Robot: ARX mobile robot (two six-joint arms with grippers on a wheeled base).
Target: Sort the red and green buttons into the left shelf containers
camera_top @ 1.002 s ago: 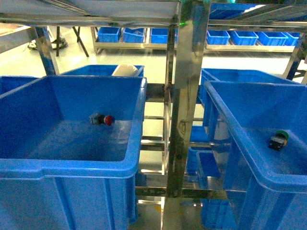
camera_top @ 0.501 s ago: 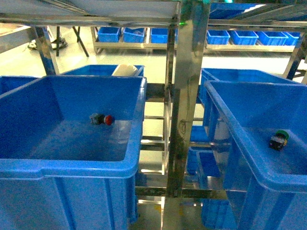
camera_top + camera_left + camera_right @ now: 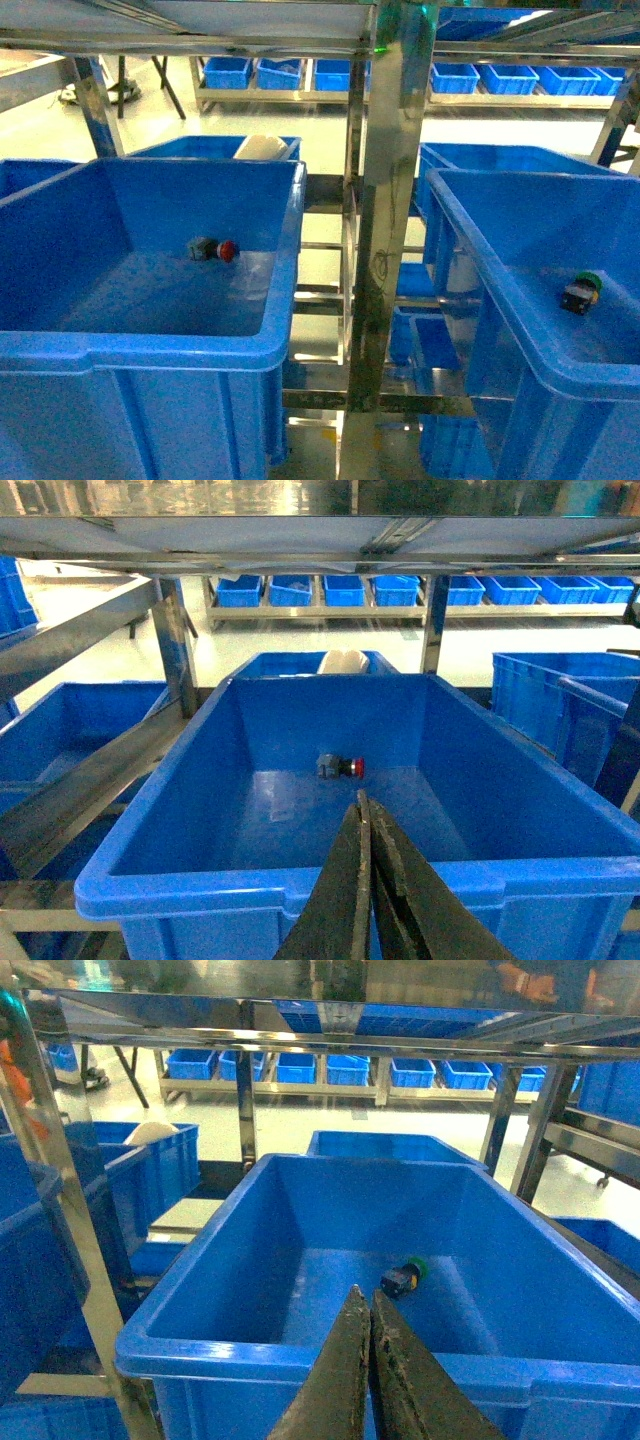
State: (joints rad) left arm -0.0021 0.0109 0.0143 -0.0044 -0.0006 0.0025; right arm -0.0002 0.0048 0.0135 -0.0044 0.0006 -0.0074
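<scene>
The red button (image 3: pixel 222 250) lies on its side on the floor of the large blue bin (image 3: pixel 150 350) at the left. The green button (image 3: pixel 582 291) lies on the floor of a second large blue bin (image 3: pixel 470 265) at the right. Neither gripper shows in the head view. In the left wrist view my left gripper (image 3: pixel 362 800) is shut and empty, hovering at the near rim of the bin (image 3: pixel 280 890), short of the red button (image 3: pixel 343 768). My right gripper (image 3: pixel 364 1294) is shut and empty above the near rim (image 3: pixel 250 1355), just short of the green button (image 3: pixel 405 1276).
A steel upright post (image 3: pixel 385 250) stands between the two bins, with shelf rails overhead. Behind the left bin sits another blue bin holding a white object (image 3: pixel 262 147). Several smaller blue trays (image 3: pixel 480 78) line a far shelf across the aisle.
</scene>
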